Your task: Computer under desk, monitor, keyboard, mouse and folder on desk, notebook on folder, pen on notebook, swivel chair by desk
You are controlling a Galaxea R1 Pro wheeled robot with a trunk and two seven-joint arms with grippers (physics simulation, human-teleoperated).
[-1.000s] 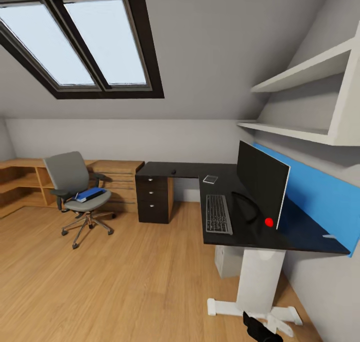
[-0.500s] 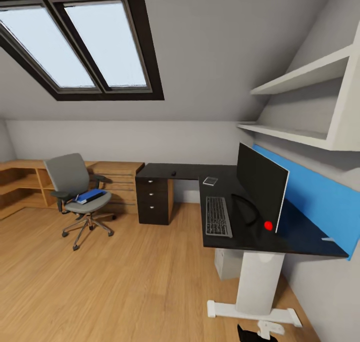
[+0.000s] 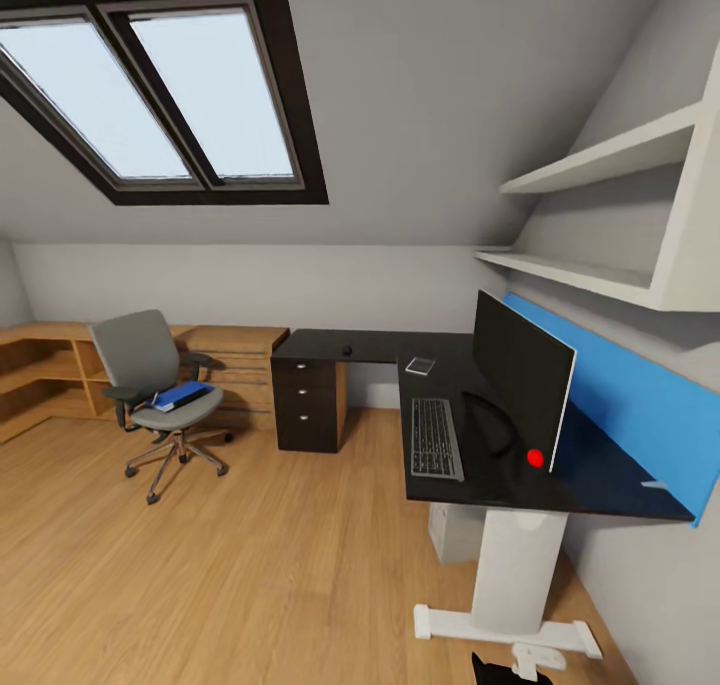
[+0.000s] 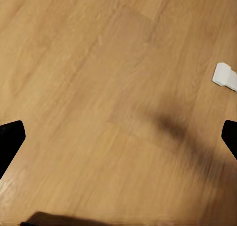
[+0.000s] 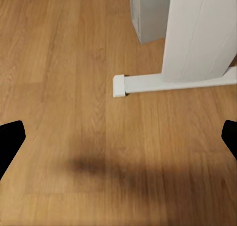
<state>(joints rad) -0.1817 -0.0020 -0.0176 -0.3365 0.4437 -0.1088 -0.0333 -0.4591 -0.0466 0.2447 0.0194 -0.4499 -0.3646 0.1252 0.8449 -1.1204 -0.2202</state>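
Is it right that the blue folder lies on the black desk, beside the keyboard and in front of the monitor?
Not quite. In the head view the blue folder lies on the seat of the grey chair, away from the black desk. The keyboard is indeed on the desk in front of the monitor.

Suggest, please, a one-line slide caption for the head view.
Attic bedroom: monitor and keyboard on the black desk, blue folder on the swivel chair.

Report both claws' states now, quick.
Left claw: open, holding nothing.
Right claw: open, holding nothing.
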